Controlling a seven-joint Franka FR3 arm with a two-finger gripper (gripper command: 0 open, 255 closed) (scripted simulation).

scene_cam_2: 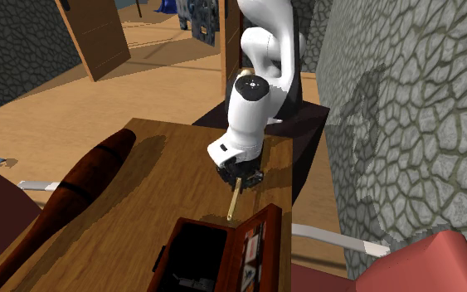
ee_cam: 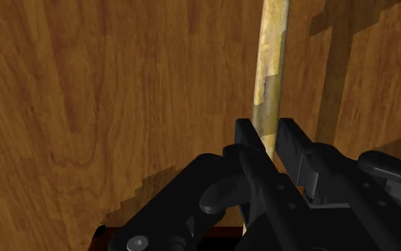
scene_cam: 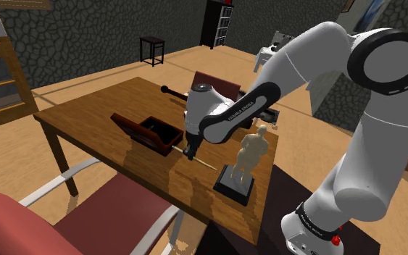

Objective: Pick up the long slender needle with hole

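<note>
A furnished room in a house: stone walls (scene_cam: 86,32) and a wood floor (scene_cam: 14,156) surround a wooden table (scene_cam: 93,116) with a red chair (scene_cam: 104,217), a figurine (scene_cam: 251,152), a small stool (scene_cam: 152,49) and a dark shelf (scene_cam: 219,22).

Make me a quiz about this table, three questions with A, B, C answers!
1. How many statues stand on the table? A three, B one, C two.
2. Where is the needle? A inside the box, B under the statue, C between the fingers of the gripper.
3. The box is: A open, B shut, C upside down.

Answers: B, one pale figure stands on a black base. C, the black fingers clasp the needle in the wrist view. A, the lid is swung back and the dark inside shows.
</note>
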